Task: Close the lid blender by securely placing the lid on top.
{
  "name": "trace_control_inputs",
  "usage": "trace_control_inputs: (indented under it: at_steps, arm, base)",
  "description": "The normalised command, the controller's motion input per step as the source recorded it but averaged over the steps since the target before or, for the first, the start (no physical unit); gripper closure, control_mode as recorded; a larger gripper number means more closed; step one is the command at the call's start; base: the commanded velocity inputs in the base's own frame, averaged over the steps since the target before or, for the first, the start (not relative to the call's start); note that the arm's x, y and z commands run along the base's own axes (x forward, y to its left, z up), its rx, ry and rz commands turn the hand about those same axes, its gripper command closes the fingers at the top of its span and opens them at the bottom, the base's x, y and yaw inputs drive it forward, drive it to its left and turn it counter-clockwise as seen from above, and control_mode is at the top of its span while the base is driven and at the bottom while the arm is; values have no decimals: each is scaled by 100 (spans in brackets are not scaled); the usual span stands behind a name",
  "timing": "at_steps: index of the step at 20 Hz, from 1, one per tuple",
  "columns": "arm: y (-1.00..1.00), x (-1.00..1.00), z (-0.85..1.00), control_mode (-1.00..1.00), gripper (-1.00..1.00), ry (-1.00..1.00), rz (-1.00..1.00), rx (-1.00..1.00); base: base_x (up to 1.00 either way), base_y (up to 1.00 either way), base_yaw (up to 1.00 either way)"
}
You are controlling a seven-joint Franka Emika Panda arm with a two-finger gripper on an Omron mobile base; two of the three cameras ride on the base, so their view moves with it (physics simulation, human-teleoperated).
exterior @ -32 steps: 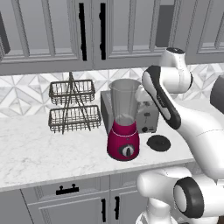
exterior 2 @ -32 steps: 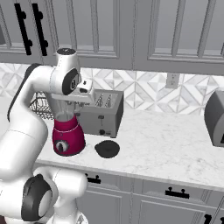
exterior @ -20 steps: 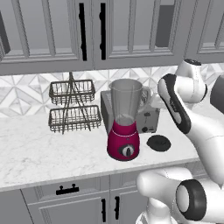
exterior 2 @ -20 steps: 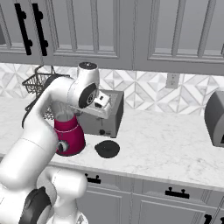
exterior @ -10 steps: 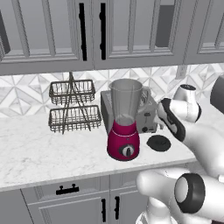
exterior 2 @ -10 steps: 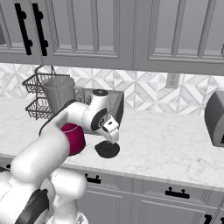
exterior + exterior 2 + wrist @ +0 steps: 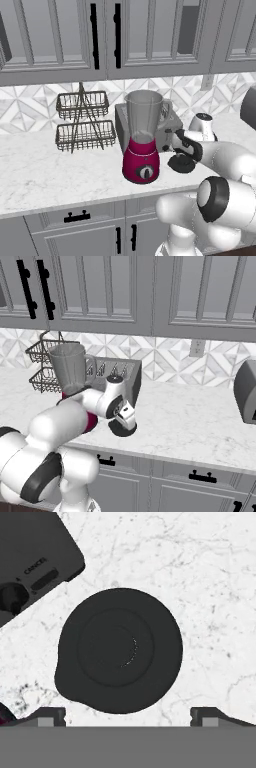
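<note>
Black and flat, the small round disc of a lid (image 7: 119,649) with its raised centre lies on the white marbled worktop (image 7: 210,587), directly beneath the claw (image 7: 128,714); the two dark finger tips (image 7: 47,716) stand far apart at either side of it, no wider than the lid itself, and they hold nothing; I see no contact between tips and lid. From the left base view the lid (image 7: 181,164) sits just to the right of the blender (image 7: 144,137), a tall clear grey-tinted jar on a rounded magenta base with a round dial; the jar's mouth is uncovered; the lid is near the base but apart from it. The claw (image 7: 178,154) hangs low over the lid, at the end of the white arm that bends down over the worktop (image 7: 45,170). From the right base view the same lid (image 7: 123,429) shows as a dark patch under the white hand, near the front edge of the worktop (image 7: 190,416), with the blender (image 7: 75,381) partly behind the arm.

Behind the blender and the lid stands a boxy silver toaster (image 7: 167,127); its dark corner with a knob and a button marked CANCEL (image 7: 30,559) reaches close to the lid without touching it. Further left a two-tier dark wire basket rack (image 7: 82,122) stands against the patterned tile wall; grey cabinet doors with black handles (image 7: 93,35) hang above.
</note>
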Motion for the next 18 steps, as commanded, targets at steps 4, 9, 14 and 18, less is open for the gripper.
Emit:
trace_control_inputs:
  at_steps: [4,9,14,18]
  arm:
    - [0,38,-16,-100,-100,0,0,0]
    - [0,40,-21,-100,-100,7,0,0]
    - [0,28,-38,-100,-100,6,0,0]
    - [0,24,-36,-100,-100,5,0,0]
  base:
    - [0,0,0]
    - [0,0,0]
    - [0,0,0]
    - [0,0,0]
